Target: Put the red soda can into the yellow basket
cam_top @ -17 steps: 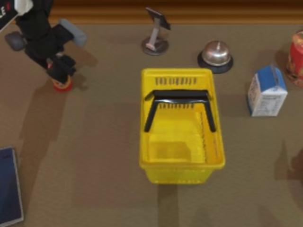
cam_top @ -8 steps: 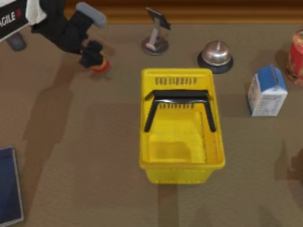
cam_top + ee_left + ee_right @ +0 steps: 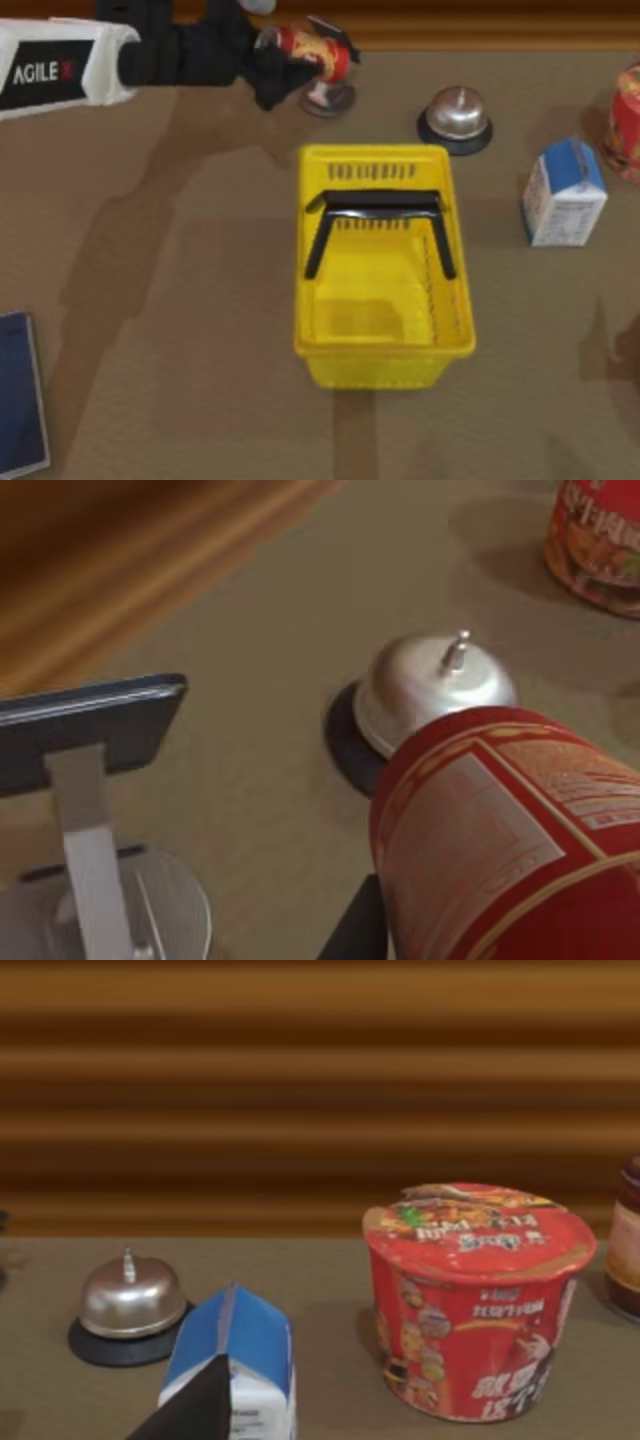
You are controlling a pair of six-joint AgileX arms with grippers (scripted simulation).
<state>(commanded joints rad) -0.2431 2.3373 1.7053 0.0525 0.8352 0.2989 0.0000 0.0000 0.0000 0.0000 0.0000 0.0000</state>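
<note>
Red soda can [image 3: 312, 50] in left end effector [image 3: 272, 72], beyond yellow basket [image 3: 384, 355]

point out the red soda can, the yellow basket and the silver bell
red soda can [image 3: 312, 50]: top view, on its label, held sideways in the left gripper.
yellow basket [image 3: 385, 355]: top view, on its near rim.
silver bell [image 3: 457, 112]: top view, on its dome.

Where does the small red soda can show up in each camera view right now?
Top view: the small red soda can lies sideways in the left gripper, near the far edge, beside the phone stand.
Left wrist view: it fills the near corner.
Right wrist view: not in it.
Shared landmark: the silver dome bell.
</note>
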